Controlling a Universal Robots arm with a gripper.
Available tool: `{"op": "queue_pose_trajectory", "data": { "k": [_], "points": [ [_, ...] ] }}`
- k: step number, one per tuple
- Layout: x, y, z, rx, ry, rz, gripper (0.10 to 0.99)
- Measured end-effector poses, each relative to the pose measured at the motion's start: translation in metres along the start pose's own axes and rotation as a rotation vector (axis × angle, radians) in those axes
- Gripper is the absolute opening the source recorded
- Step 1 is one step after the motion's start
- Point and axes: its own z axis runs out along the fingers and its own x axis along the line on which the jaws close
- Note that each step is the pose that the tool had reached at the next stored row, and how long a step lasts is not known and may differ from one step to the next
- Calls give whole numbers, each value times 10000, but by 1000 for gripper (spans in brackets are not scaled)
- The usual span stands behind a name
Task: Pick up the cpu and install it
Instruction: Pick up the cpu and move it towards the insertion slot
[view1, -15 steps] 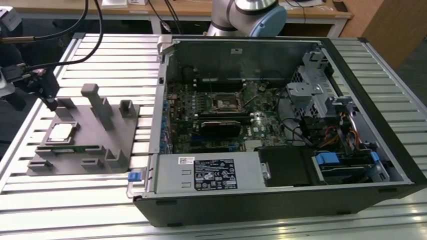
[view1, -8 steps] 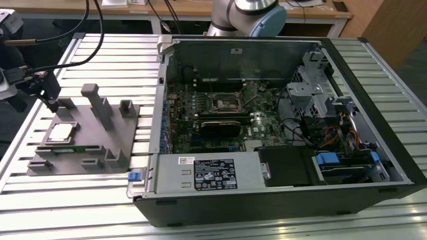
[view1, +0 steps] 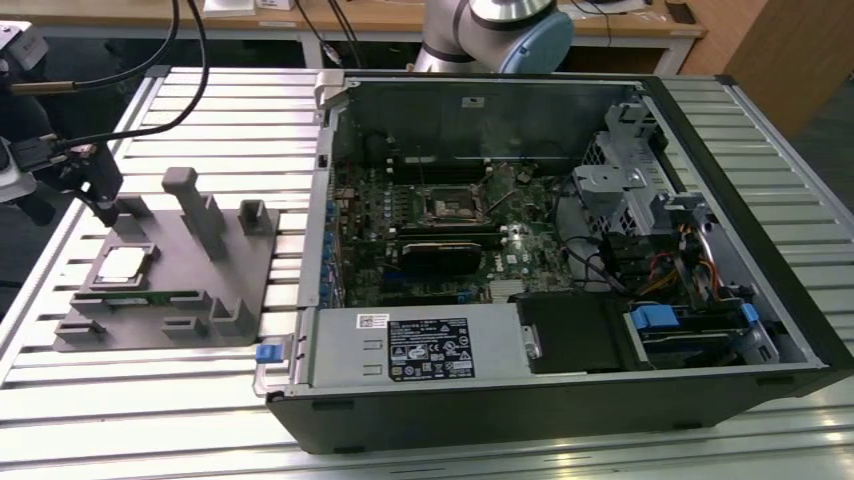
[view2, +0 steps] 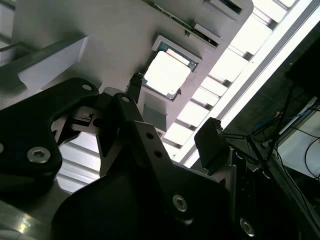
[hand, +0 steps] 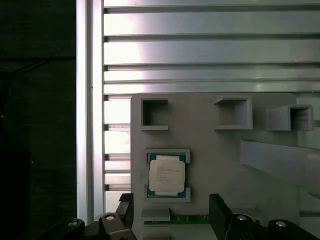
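Below the spread gripper (hand: 171, 202), the cpu (hand: 167, 174), untouched.

surface: slatted metal table (view1: 134, 400) | on it: grey tray (view1: 174, 272) — open computer case (view1: 534, 405)

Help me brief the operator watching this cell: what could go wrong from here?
The open gripper hangs near the cpu, which sits snugly in a recess of the grey tray. A slightly off descent could jam a finger on the recess walls. The green memory strip lies beside it and might get struck.
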Motion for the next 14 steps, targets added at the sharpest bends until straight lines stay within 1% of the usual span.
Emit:
{"op": "queue_pose_trajectory", "data": {
  "k": [14],
  "points": [
    [0,-1,43,0,-1,0,706]
  ]
}}
